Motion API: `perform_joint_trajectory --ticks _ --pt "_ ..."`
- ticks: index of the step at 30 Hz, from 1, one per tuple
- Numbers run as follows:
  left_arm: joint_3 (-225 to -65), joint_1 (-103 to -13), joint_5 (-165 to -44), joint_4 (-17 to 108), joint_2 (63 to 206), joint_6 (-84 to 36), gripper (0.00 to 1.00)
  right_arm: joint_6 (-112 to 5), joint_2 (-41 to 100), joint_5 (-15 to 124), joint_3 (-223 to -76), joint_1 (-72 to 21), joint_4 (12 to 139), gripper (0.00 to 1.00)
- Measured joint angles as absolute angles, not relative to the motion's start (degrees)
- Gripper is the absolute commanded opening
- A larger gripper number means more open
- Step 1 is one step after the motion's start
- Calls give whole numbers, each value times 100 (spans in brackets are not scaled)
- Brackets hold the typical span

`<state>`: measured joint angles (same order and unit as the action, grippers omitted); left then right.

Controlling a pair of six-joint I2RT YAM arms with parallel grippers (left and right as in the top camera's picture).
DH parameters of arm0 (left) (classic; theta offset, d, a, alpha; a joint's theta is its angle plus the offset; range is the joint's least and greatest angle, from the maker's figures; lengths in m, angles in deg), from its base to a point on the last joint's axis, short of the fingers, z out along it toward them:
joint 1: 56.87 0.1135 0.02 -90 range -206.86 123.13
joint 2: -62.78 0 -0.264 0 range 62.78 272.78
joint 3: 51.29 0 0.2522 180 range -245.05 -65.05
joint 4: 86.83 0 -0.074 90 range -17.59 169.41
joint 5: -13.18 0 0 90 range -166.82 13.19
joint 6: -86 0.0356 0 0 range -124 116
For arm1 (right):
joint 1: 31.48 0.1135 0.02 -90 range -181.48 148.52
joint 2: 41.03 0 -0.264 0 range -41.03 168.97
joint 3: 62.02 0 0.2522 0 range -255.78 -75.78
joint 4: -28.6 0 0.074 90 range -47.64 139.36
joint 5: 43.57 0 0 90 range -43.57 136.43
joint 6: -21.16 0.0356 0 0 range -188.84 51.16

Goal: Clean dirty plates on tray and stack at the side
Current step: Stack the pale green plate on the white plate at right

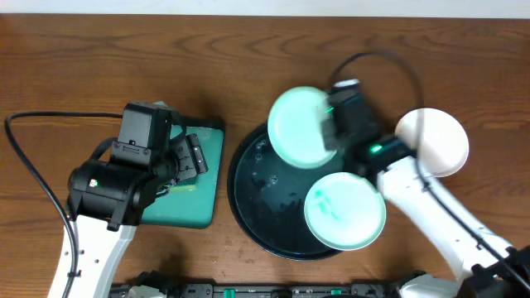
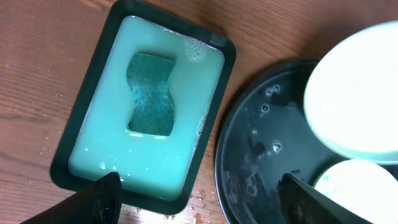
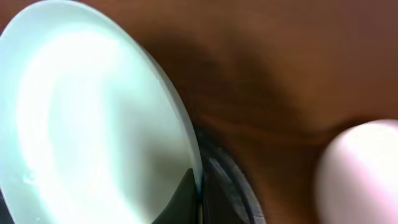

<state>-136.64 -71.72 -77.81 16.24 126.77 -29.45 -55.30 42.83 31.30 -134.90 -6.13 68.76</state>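
Overhead: R gripper (image 1: 331,128) pinches the rim of a mint plate (image 1: 296,128), holding it over the far-left edge of the black tray (image 1: 257,203); its face looks smear-free from here. 2nd mint plate (image 1: 346,211) sits on the tray's near-right part w/ teal smears, so not cleaned yet. White plate (image 1: 432,142) lies on the bare tabletop (image 1: 83,58) just right of the tray, looks clean, likely the start of the stack. L gripper (image 1: 189,159) hangs over the small green tray (image 1: 205,194). L wrist: fingers (image 2: 93,200) spread wide, nothing btwn them; sponge (image 2: 151,93) lies untouched in milky soapy water. R wrist: fingers pressed together on the held plate's edge, white plate a blur at right. Judgement: approx 1 of 3 done, 1 in hand, 1 dirty; stacking left.
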Motion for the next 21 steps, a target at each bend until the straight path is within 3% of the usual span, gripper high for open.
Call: perform_joint_trajectory --ticks 4,9,16,21 --pt "-13664 -7172 -7781 1617 12677 -2945 80 -4734 4283 5090 -13490 -2137 6788 2" --pt "-13664 -7172 -7783 1619 12677 -2945 80 -4129 4283 6152 -13490 -4008 7328 2" --pt "-13664 -7172 -7783 1619 12677 -2945 81 -3458 4292 6137 -13490 -5997 8204 2" --pt "-13664 -7172 -7783 1619 12677 -2945 81 -3150 4292 5706 -13490 -6591 8414 1"
